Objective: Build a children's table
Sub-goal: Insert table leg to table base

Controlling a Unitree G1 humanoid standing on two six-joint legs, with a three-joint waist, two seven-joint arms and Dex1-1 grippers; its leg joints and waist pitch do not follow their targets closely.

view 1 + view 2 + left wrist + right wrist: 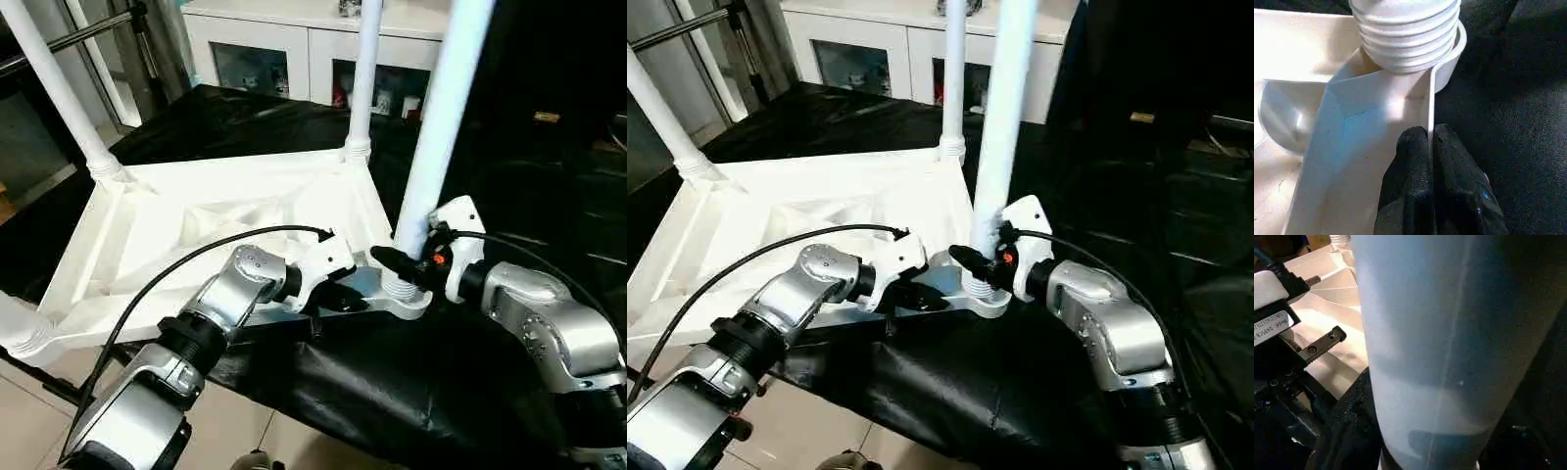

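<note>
While the left gripper [1429,161] pinches the rim of the upside-down top [147,235] on the black cloth and the right gripper [407,264] hugs the near leg [436,147], a slip could tip the leg in its socket [402,292].

We see our left gripper [1430,142] from close behind, its two black fingers [1454,181] pressed together on the thin upright edge wall of the tabletop [1352,147]. The wall runs between the fingertips and on toward a round corner socket [1452,58]. A leg [1405,34] stands in that socket, its ribbed white end stacked in rings just above the rim. Beside the top lies a black cloth [1518,98], touching the socket's outer side.
</note>
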